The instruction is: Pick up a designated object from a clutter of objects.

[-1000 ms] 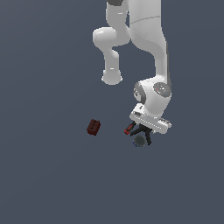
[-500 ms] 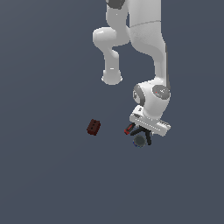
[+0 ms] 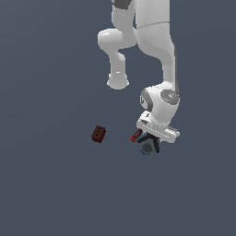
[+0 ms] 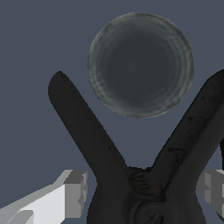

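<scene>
black v-shaped thing (image 4: pixel 144 175) with two thick matte arms, gripper (image 4: pixel 142 192) fingers spread either side, not touching

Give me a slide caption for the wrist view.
Hand open astride the black V-shaped thing, fingertips flanking its joint, the grey round disc beyond.

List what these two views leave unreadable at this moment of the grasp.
- Black V-shaped thing: wrist view's edge cuts off its joint end; no blue knob shows. In the exterior view the gripper covers most of it.
- Finger contact: fingertips flank the V, touching unclear.
- Red-handled thing: exterior view, beside the fingers, too small to identify.
- Grey disc and dark red block: too small in the exterior view for detail.
</scene>
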You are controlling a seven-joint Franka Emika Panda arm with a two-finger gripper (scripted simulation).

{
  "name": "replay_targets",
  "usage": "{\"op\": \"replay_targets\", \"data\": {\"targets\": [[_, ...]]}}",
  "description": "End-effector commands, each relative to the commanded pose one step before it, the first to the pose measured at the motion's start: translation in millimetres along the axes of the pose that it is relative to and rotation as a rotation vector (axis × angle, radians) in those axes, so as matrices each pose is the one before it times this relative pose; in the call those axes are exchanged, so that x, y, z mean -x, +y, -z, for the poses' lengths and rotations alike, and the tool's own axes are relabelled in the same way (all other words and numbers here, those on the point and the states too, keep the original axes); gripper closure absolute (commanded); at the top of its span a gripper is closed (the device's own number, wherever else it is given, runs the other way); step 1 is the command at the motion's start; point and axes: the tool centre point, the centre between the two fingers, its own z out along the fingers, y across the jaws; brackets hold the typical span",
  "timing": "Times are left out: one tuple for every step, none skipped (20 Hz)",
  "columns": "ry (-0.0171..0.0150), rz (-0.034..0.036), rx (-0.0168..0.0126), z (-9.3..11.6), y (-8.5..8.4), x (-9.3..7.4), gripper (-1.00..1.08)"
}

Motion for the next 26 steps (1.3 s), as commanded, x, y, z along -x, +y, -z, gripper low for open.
{"op": "replay_targets", "data": {"targets": [[0.00131, -0.00008, -0.00157, 4.06, -0.17, -1.85, 1.08], [-0.00029, 0.00022, 0.00032, 2.35, 0.25, -0.92, 1.08], [0.00000, 0.00000, 0.00000, 3.18, 0.41, -1.24, 1.08], [0.00000, 0.00000, 0.00000, 3.77, 0.49, -1.47, 1.08], [-0.00031, 0.00022, 0.00031, 4.11, 0.47, -1.60, 1.08], [-0.00032, 0.00021, 0.00030, 4.68, 0.54, -1.82, 1.08], [0.00000, 0.00000, 0.00000, 5.47, 0.69, -2.11, 1.08], [-0.00048, 0.00030, 0.00039, 5.67, 0.64, -2.21, 1.08], [-0.00035, 0.00021, 0.00026, 6.30, 0.73, -2.44, 1.08], [0.00000, 0.00000, 0.00000, 7.05, 0.88, -2.71, 1.08], [-0.00052, 0.00029, 0.00034, 7.21, 0.81, -2.80, 1.08], [-0.00054, 0.00029, 0.00033, 7.70, 0.86, -2.99, 1.08], [-0.00039, 0.00020, 0.00022, 8.28, 0.94, -3.20, 1.08], [-0.00056, 0.00028, 0.00029, 8.66, 0.95, -3.35, 1.08], [-0.00040, 0.00019, 0.00020, 9.22, 1.04, -3.55, 1.08], [-0.00057, 0.00027, 0.00027, 9.58, 1.04, -3.70, 1.08], [-0.00058, 0.00027, 0.00027, 10.03, 1.08, -3.88, 1.08], [-0.00041, 0.00019, 0.00019, 10.39, 1.14, -3.99, 1.08], [-0.00057, 0.00027, 0.00028, 10.22, 1.08, -3.96, 1.08], [-0.00057, 0.00026, 0.00029, 10.14, 1.06, -3.94, 1.08], [-0.00057, 0.00026, 0.00030, 10.06, 1.04, -3.92, 1.08], [-0.00056, 0.00025, 0.00032, 10.00, 1.02, -3.91, 1.08], [-0.00039, 0.00018, 0.00024, 10.04, 1.05, -3.91, 1.08], [-0.00054, 0.00024, 0.00036, 9.88, 0.99, -3.90, 1.08], [-0.00037, 0.00017, 0.00028, 9.94, 1.02, -3.90, 1.08], [-0.00051, 0.00023, 0.00041, 9.78, 0.96, -3.91, 1.08]]}}
